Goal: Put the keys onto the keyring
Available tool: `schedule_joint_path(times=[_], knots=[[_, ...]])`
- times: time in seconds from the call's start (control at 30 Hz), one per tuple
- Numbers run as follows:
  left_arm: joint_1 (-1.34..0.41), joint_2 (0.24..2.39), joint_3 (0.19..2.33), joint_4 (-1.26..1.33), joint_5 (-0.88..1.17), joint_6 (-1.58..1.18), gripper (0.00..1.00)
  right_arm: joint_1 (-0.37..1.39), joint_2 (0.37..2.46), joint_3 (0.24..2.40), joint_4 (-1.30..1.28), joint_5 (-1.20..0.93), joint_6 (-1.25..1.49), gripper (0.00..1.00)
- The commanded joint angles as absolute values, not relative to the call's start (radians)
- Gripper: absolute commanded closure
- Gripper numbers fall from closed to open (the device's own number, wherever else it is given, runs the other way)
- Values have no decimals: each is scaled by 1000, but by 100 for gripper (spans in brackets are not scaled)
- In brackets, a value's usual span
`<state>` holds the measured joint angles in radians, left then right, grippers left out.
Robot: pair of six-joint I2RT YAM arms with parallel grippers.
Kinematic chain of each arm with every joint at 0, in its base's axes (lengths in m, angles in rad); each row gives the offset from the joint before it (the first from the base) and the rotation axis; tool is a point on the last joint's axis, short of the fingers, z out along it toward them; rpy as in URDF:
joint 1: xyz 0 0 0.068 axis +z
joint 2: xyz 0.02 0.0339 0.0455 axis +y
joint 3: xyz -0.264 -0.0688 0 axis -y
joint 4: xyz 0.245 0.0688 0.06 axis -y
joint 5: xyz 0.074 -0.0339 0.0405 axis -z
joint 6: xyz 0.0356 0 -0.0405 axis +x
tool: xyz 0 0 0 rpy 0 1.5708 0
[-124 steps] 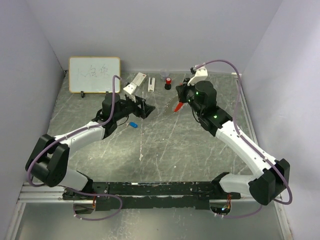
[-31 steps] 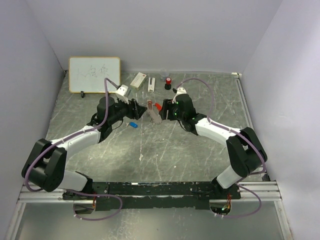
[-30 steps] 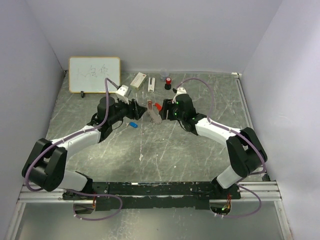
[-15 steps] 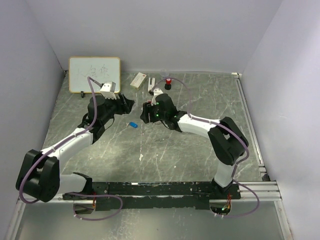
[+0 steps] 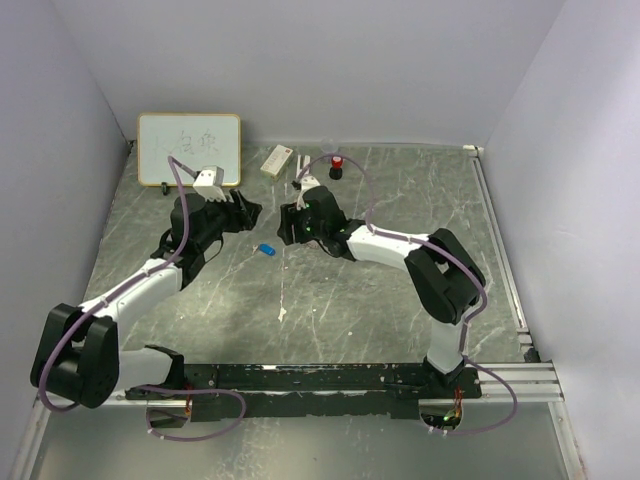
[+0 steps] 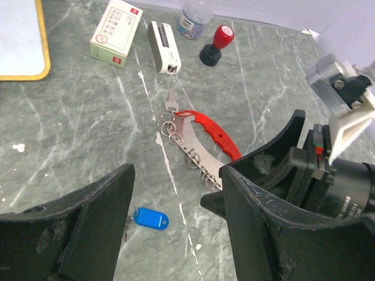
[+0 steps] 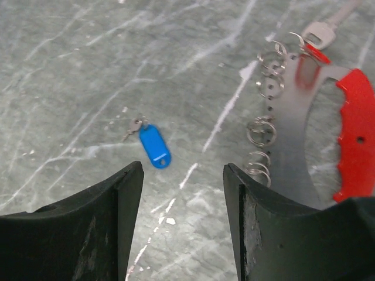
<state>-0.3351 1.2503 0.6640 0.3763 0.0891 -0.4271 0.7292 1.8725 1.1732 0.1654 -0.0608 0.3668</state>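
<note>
— How do the tools stand?

— The left tool [image 6: 176,234] is spread wide and holds nothing. The right tool [image 7: 183,234] gapes empty too. Only the right one hangs low over the grey marbled table [image 6: 76,134], which I'd judge gives that wrist a close look before a pick.

— And the pieces?

— The small blue-headed key [image 7: 153,146] lies loose on the table, left of centre in the right wrist view, well apart from the keyring. The keyring [image 6: 202,140], a curved red strap on a grey metal strip hung with thin wire rings, lies flat at mid-frame in the left wrist view, so its rings are easy to reach.

— The red key?

— A silver blade [image 7: 319,32] shows at the strap's upper end, top right. Whether it's the red key, already on a ring, I can't tell.
</note>
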Motion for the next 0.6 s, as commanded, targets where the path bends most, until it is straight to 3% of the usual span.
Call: schedule_joint_path(times=[0.0,0.2,0.43,0.57], knots=[[-325,1284,687,411,233,-409,29,710,1836,1153,99,57,396,43],[-326,1417,744,493,536,-387,39,618,1671,971,133,135,497,43],[-383,1505,780,530,610,-306,28,540,1531,891,106,172,502,42],[-457,1551,854,415,561,-217,28,500,1473,845,120,153,502,42]])
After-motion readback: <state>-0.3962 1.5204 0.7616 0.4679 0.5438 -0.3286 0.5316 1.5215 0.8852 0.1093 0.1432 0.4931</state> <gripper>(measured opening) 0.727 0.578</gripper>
